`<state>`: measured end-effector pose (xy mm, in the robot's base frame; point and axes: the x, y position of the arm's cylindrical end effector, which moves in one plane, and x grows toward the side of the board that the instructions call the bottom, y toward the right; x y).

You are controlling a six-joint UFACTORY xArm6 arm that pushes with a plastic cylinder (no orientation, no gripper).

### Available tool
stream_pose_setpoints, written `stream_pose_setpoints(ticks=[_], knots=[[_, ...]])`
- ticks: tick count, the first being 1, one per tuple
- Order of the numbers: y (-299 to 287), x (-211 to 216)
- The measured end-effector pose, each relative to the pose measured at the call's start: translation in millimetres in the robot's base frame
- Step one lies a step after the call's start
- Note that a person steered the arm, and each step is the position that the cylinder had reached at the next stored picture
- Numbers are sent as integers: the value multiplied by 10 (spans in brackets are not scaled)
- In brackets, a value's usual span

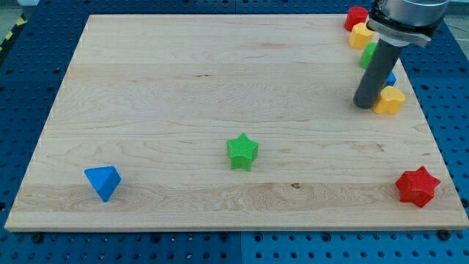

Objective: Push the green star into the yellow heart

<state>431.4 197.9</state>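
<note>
Wooden surface [183, 88] seen from the one camera, resting on a blue perforated base [22, 81]. Visible blocks number 8.

Stars: 2. The green star [242, 152] lies near the middle of the surface, toward the view's bottom, well apart from every other block. 1 of its points faces the view's top; being a star, it has no clear long axis. The red star [418, 185] sits at the bottom right corner.

Yellow blocks: 2. The yellow heart [391, 100] lies at the right edge, just beside my tip [364, 105] on the tip's right; whether the 2 touch cannot be told. A second yellow block [360, 35] sits near the top right corner, its shape unclear.

Blue blocks: 2. A blue triangular block [102, 182] lies at the bottom left; a small blue piece [391, 78] shows behind my rod, mostly hidden.

Red block [356, 17], shape unclear: 1, at the top right corner, touching the second yellow block. Green block [368, 55], partly hidden by my rod: 1.

My end effector is a plain dark rod with nothing to open or close, and it holds nothing. The tip stands far to the right of the green star and higher in the view.
</note>
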Motion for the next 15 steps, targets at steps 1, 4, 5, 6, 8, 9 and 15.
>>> stream_pose_setpoints(ticks=[1,4,5,6,8,9,15], knots=[[-382,165],[-2192,372],[-2637,575],[-2823,912],[-2741,1090],[-2408,1063],[-1522,735]])
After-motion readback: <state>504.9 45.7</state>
